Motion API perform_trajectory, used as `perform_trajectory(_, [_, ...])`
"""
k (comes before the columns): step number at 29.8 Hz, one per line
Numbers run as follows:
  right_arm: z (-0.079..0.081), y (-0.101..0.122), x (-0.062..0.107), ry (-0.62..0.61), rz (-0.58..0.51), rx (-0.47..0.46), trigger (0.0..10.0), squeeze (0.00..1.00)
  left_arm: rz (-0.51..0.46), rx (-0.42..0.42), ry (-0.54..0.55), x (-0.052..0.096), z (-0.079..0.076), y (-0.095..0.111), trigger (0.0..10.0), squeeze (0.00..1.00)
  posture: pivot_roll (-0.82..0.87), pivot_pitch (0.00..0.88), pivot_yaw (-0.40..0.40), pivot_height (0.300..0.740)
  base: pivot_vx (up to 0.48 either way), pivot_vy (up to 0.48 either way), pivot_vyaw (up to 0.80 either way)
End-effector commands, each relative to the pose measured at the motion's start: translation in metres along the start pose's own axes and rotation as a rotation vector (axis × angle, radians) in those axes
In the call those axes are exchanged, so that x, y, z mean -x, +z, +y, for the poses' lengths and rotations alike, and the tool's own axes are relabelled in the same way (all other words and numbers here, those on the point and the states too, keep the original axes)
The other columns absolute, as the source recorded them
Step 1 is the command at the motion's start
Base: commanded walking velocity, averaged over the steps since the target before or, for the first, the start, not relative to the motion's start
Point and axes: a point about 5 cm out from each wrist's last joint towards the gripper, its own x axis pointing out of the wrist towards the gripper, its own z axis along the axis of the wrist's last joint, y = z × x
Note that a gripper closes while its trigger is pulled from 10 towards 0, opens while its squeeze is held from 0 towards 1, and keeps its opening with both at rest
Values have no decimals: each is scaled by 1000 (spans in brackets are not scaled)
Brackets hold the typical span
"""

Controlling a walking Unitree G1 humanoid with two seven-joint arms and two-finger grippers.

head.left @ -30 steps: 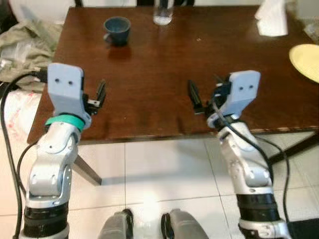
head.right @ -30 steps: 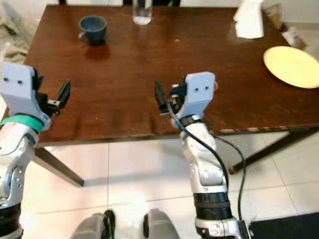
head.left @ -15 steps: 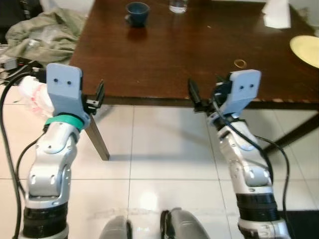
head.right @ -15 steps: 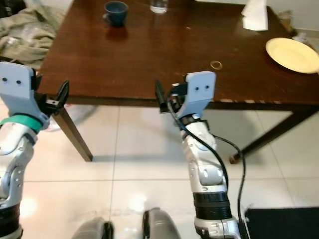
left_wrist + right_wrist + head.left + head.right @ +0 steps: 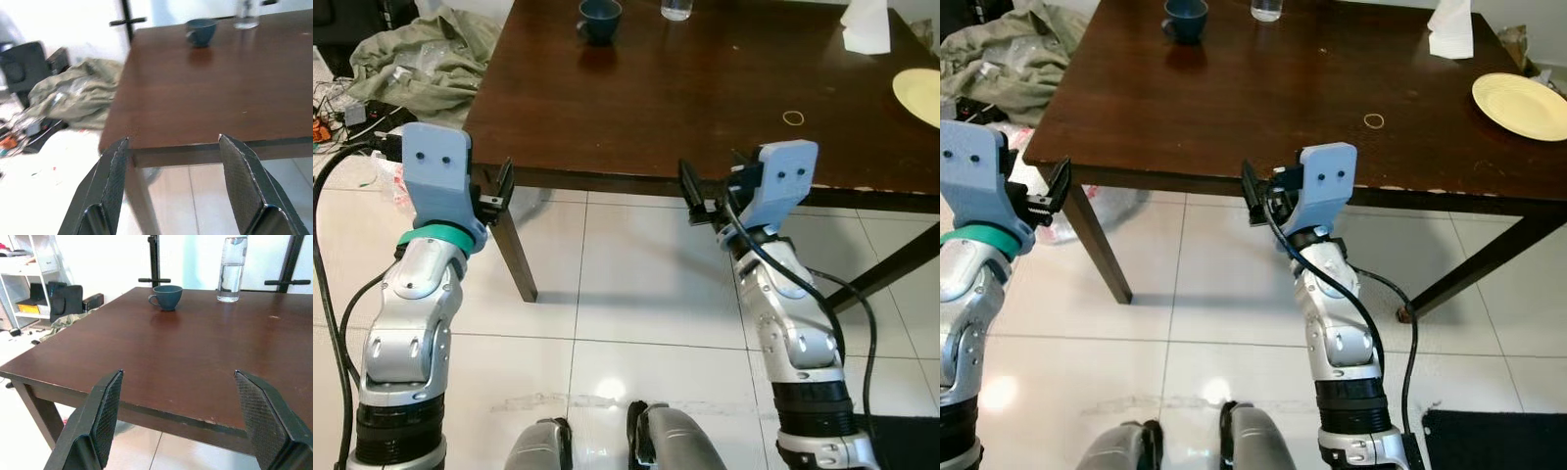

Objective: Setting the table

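Left eye view: a dark brown wooden table point(image 5: 705, 88) stands on a pale tiled floor point(image 5: 607, 294). At the table's far edge sit a dark blue ceramic cup point(image 5: 599, 17) and, just beside it, the base of a clear glass point(image 5: 675, 10). Towards the robot's right lie a small ring-shaped band point(image 5: 793, 118), a white crumpled paper tissue point(image 5: 867, 29) at the far corner and the edge of a pale yellow round plate point(image 5: 920, 96). The left gripper point(image 5: 499, 191) hangs in front of the table's near left corner, over the floor. The right gripper point(image 5: 705, 196) is held just before the near table edge. A heap of olive-green cloth point(image 5: 421, 59) lies on the floor beyond the left arm.

Right eye view: the same table, with the yellow plate whole near the right edge, well apart from the cup. Both grippers are short of the tabletop and touch nothing.

Left wrist view: the two black fingers point(image 5: 110, 191) stand wide apart with nothing between them, framing the table's corner and leg. The cup is far across the top.

Right wrist view: the black fingers point(image 5: 105, 416) are likewise spread wide and empty, level with the near table edge. Beyond them stand the cup and the tall clear glass, part-filled with water, at the far side
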Motion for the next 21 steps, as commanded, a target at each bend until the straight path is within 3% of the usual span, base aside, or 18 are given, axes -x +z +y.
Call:
perform_trajectory(1, [2, -5, 2, 3, 23, -1, 10000, 0, 42, -15, 29, 0, 3, -7, 10000, 0, -96, 78, 18, 740, 0, 0, 800])
perform_trajectory(21, [5, -1, 1, 29, -7, -8, 10000, 0, 73, -37, 95, -1, 6, -14, 10000, 0, -93, 66, 18, 740, 0, 0, 800])
